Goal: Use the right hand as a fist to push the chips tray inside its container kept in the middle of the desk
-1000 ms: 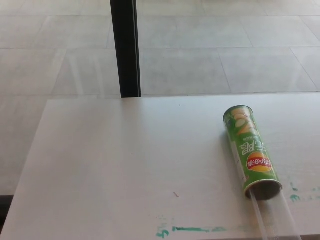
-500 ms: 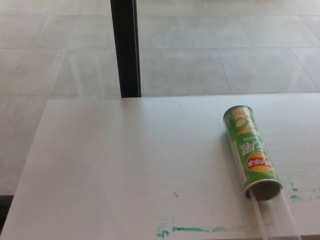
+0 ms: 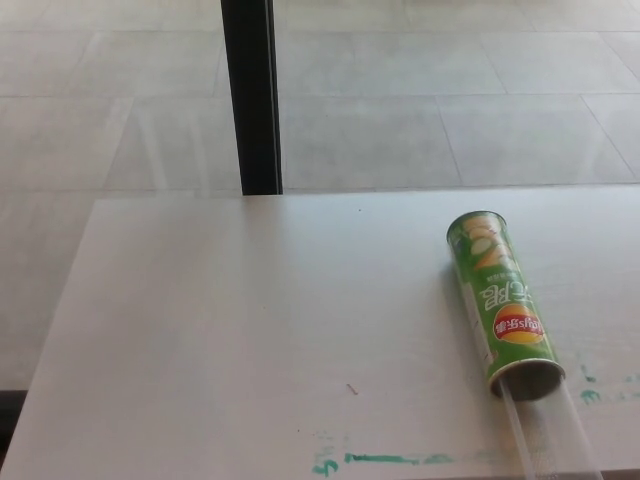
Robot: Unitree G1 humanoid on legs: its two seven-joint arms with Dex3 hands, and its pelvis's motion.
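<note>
A green chips can (image 3: pixel 500 300) lies on its side on the white desk (image 3: pixel 250 330), right of the middle, with its open mouth turned toward the near edge. A clear plastic tray (image 3: pixel 550 435) sticks out of that mouth and runs down to the picture's bottom edge. Neither of my hands shows in the head view.
A black vertical post (image 3: pixel 252 95) stands behind the desk's far edge, over a tiled floor. Green marker smears (image 3: pixel 385 459) run along the desk's near edge, with more at the right (image 3: pixel 590 396).
</note>
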